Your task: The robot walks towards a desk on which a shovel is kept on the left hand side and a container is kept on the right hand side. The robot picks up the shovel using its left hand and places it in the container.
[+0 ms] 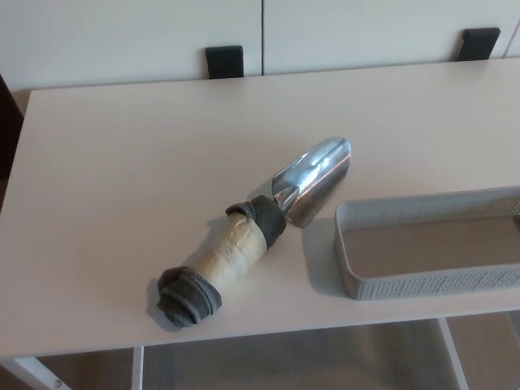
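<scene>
A shovel [256, 231] lies flat on the pale desk [122, 162], slanting from lower left to upper right. Its shiny metal blade [313, 179] points up and right; its handle [223, 256] is wrapped in tan tape with grey cloth at both ends. Just right of the blade sits a grey perforated container [431, 244] with nothing inside, running off the right edge of the picture. The blade's lower end is close to the container's left corner. Neither of my hands shows.
Two black brackets [224, 61] [478, 42] stand at the desk's back edge against white wall panels. The desk's front edge runs across the bottom, with a white frame leg [32, 374] and the floor below it.
</scene>
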Available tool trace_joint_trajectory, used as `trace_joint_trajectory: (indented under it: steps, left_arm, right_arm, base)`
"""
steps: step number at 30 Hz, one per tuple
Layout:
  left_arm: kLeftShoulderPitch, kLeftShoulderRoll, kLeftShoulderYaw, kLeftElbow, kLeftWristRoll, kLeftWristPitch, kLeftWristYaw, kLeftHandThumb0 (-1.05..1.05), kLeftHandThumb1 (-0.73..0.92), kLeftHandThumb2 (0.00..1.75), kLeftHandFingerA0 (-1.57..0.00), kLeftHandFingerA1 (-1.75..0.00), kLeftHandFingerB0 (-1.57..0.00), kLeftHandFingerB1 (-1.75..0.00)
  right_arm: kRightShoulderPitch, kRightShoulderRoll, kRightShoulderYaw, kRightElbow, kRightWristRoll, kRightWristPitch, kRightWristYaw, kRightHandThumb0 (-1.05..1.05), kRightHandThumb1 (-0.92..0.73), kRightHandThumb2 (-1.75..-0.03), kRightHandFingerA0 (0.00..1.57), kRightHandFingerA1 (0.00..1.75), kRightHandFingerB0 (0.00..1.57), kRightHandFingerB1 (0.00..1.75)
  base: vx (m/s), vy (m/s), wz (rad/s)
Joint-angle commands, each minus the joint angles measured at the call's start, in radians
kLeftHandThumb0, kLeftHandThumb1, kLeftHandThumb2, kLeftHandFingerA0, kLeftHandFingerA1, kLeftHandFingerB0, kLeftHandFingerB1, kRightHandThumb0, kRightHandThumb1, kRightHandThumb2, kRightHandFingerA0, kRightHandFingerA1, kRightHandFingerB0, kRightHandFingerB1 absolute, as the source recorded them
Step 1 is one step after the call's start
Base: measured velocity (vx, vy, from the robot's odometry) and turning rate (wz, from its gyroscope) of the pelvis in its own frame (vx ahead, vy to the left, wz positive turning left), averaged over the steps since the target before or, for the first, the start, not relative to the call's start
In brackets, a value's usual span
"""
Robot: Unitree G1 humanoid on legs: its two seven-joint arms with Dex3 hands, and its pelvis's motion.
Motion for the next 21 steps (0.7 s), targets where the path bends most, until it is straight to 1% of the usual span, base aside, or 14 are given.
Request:
trace_joint_trajectory:
  steps: [1,5,8,9,10,11,12,13,15,16,17,18,20,21]
  left_arm:
    - [0.253,0.235,0.137,-0.442,-0.328,-0.179,-0.287,-0.63,0.41,0.73,-0.3,-0.44,-0.23,-0.41]
    - [0.355,0.288,0.275,-0.661,-0.511,-0.117,-0.358,-0.59,0.38,0.7,-0.3,-0.45,-0.22,-0.41]
    - [0.341,0.29,0.334,-0.74,-0.615,-0.156,-0.379,-0.55,0.36,0.68,-0.33,-0.46,-0.26,-0.44]
    - [0.324,0.288,0.367,-0.774,-0.644,-0.162,-0.369,-0.51,0.41,0.53,-0.38,-0.38,-0.32,-0.36]
    - [0.32,0.28,0.405,-0.812,-0.667,-0.173,-0.355,-0.51,0.39,0.53,-0.4,-0.38,-0.35,-0.37]
    - [0.303,0.266,0.437,-0.844,-0.677,-0.188,-0.325,-0.48,0.32,0.71,-0.41,-0.51,-0.3,-0.48]
    - [0.274,0.25,0.462,-0.879,-0.686,-0.198,-0.282,-0.44,0.37,0.51,-0.43,-0.39,-0.4,-0.42]
    - [0.239,0.244,0.474,-0.912,-0.699,-0.188,-0.239,-0.46,0.31,0.63,-0.39,-0.47,-0.37,-0.49]
    - [0.14,0.226,0.484,-0.953,-0.706,-0.18,-0.161,-0.45,0.32,0.64,-0.4,-0.48,-0.36,-0.49]
    - [0.087,0.229,0.491,-0.98,-0.718,-0.157,-0.117,-0.43,0.33,0.64,-0.37,-0.47,-0.32,-0.48]
    - [0.098,0.224,0.499,-0.988,-0.724,-0.158,-0.119,-0.43,0.33,0.64,-0.37,-0.47,-0.32,-0.48]
    - [-0.012,0.246,0.517,-1.016,-0.732,-0.107,-0.044,-0.44,0.36,0.65,-0.32,-0.46,-0.29,-0.47]
    - [-0.151,0.247,0.511,-1.029,-0.685,-0.044,0.044,-0.48,0.37,0.67,-0.34,-0.47,-0.28,-0.47]
    - [-0.188,0.246,0.51,-1.03,-0.676,-0.022,0.059,-0.48,0.37,0.67,-0.34,-0.47,-0.28,-0.47]
  right_arm:
    - [-0.02,-0.01,-0.003,0.017,0.007,-0.006,0.011,-0.26,-0.65,-0.59,0.43,0.48,0.41,0.46]
    - [-0.021,-0.012,-0.002,0.025,0.003,-0.006,0.008,-0.26,-0.65,-0.59,0.44,0.47,0.4,0.45]
    - [-0.034,-0.012,-0.002,0.029,0.005,-0.004,0.009,-0.25,-0.65,-0.59,0.43,0.48,0.4,0.45]
    - [-0.045,-0.01,-0.002,0.025,0.004,0.007,0.007,-0.25,-0.65,-0.59,0.44,0.46,0.4,0.44]
    - [-0.044,-0.011,0.0,0.017,-0.001,0.023,0.004,-0.25,-0.65,-0.59,0.43,0.46,0.41,0.44]
    - [-0.047,-0.012,0.0,0.014,0.001,0.028,0.008,-0.25,-0.65,-0.59,0.44,0.47,0.42,0.45]
    - [-0.048,-0.014,0.0,0.011,0.001,0.024,0.01,-0.27,-0.65,-0.59,0.43,0.47,0.41,0.45]
    - [-0.049,-0.014,0.001,0.011,0.001,0.02,0.011,-0.27,-0.65,-0.59,0.42,0.48,0.41,0.46]
    - [-0.06,-0.014,0.003,0.009,-0.001,0.026,0.012,-0.28,-0.65,-0.59,0.42,0.48,0.42,0.46]
    - [-0.056,-0.016,0.008,0.002,-0.01,0.033,0.007,-0.29,-0.65,-0.59,0.42,0.47,0.42,0.45]
    - [-0.047,-0.015,0.01,-0.001,-0.013,0.031,0.007,-0.29,-0.65,-0.59,0.42,0.47,0.42,0.45]
    - [-0.056,-0.011,0.007,0.016,-0.001,0.021,0.016,-0.28,-0.65,-0.59,0.42,0.5,0.42,0.46]
    - [-0.058,-0.015,0.009,0.031,-0.001,-0.003,0.022,-0.28,-0.65,-0.59,0.42,0.52,0.42,0.48]
    - [-0.065,-0.015,0.01,0.036,-0.001,-0.006,0.024,-0.28,-0.65,-0.59,0.42,0.52,0.42,0.48]
  base:
    - [0.0,0.0,0.0]
    - [0.0,0.0,0.0]
    - [0.0,0.0,0.0]
    - [0.0,0.0,0.0]
    - [0.0,0.0,0.0]
    - [0.0,0.0,0.0]
    - [0.0,0.0,0.0]
    - [0.0,0.0,0.0]
    - [0.0,0.0,0.0]
    - [0.0,0.0,0.0]
    - [0.0,0.0,0.0]
    - [0.0,0.0,0.0]
    - [0.0,0.0,0.0]
    - [0.0,0.0,0.0]
